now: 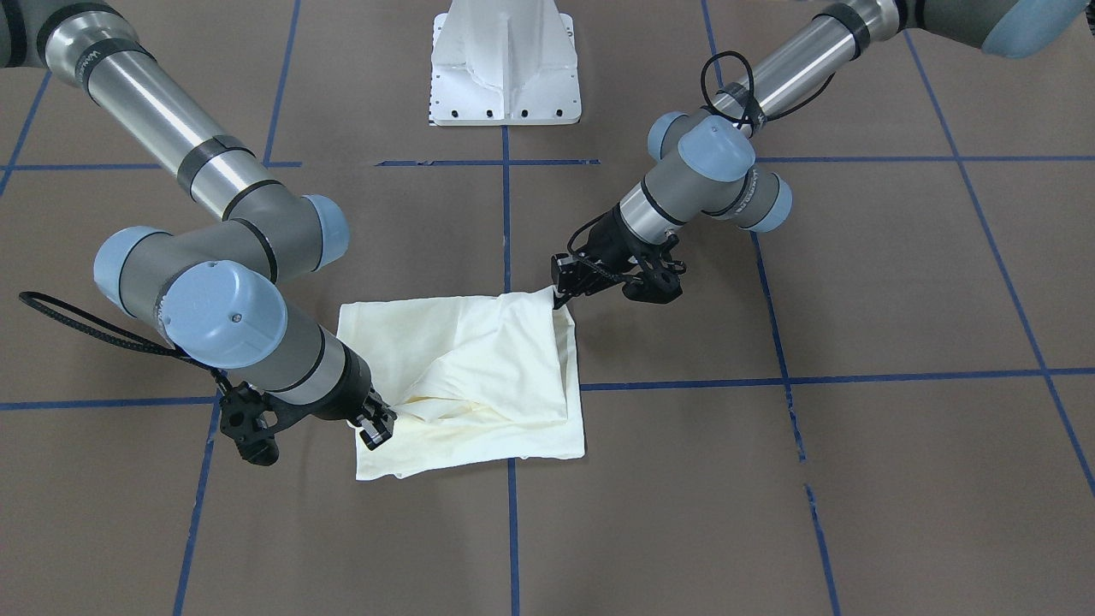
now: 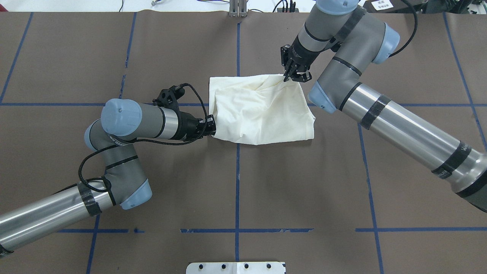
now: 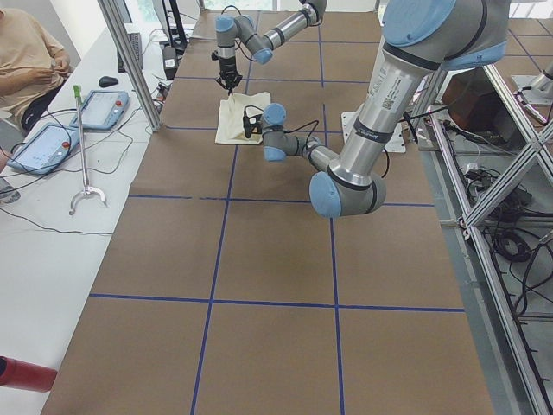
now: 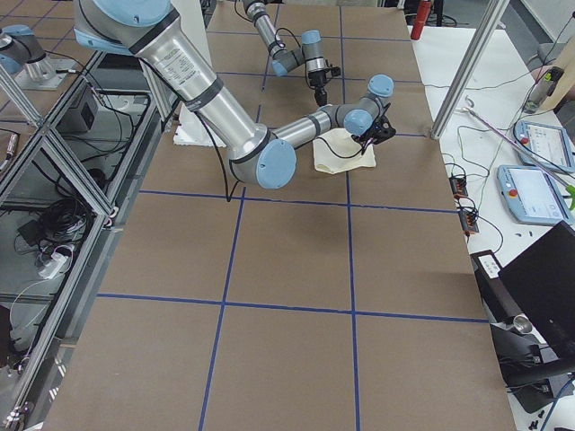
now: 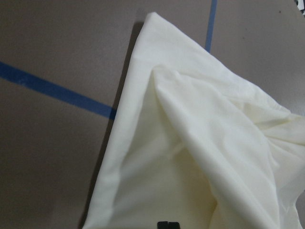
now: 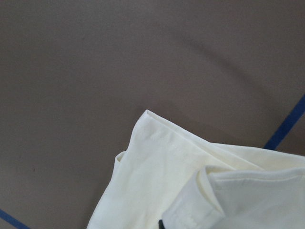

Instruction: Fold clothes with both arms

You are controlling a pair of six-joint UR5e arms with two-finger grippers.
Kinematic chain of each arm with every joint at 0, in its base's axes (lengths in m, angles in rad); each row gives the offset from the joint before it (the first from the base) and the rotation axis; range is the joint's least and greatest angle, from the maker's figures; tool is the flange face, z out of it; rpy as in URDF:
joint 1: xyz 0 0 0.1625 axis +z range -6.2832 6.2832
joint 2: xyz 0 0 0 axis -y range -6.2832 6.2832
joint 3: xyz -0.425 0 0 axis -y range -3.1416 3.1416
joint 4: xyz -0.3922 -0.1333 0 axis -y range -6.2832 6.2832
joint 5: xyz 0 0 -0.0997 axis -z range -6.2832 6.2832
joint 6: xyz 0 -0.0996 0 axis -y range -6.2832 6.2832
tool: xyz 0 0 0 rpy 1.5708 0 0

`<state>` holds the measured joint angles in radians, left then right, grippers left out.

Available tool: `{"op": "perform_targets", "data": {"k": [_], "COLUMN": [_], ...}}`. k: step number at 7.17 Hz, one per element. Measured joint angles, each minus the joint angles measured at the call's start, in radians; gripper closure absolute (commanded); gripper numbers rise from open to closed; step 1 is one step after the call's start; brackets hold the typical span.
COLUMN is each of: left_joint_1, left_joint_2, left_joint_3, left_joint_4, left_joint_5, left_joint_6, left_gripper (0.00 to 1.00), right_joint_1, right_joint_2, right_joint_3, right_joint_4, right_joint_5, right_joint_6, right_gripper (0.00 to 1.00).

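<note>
Brown table (image 1: 770, 513) with blue tape lines (image 1: 684, 382) is filling our view, and the cream T-shirt (image 1: 479, 342) is lying folded at the middle crossing. Only its plain side is showing, and a slack ridge is running corner to corner. Cloth is swallowing the fingertips, so we're barely making them out. Nearest the front camera, the right gripper (image 1: 376, 425) is pinching the shirt's front edge, jaws narrow on the fabric. Farther back, the left gripper (image 1: 558, 295) is clamping the lifted rear corner.
</note>
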<state>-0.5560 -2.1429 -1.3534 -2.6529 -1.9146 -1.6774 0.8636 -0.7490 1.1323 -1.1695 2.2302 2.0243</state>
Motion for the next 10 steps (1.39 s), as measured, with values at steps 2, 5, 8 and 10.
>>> {"op": "perform_targets", "data": {"k": [2, 5, 8, 10], "left_joint_1": [0.030, 0.055, -0.011, -0.037], "left_joint_2": [0.006, 0.022, 0.095, 0.047], "left_joint_3": [-0.028, -0.064, -0.144, -0.073], "left_joint_4": [-0.003, -0.001, 0.013, 0.019], "left_joint_5": [-0.021, -0.041, -0.054, -0.004], "left_joint_6": [-0.004, -0.008, -0.060, -0.083], "left_gripper": [1.00, 1.00, 1.00, 0.82], "right_joint_1": [0.000, 0.000, -0.001, -0.001], "right_joint_2": [0.001, 0.002, 0.002, 0.002], "right_joint_3": [-0.001, -0.003, -0.005, -0.005], "right_joint_4": [0.004, 0.012, 0.023, 0.027], "right_joint_5": [-0.002, -0.005, -0.014, -0.015], "right_joint_6": [0.002, 0.006, 0.007, 0.007], "right_gripper": [1.00, 1.00, 1.00, 1.00]}}
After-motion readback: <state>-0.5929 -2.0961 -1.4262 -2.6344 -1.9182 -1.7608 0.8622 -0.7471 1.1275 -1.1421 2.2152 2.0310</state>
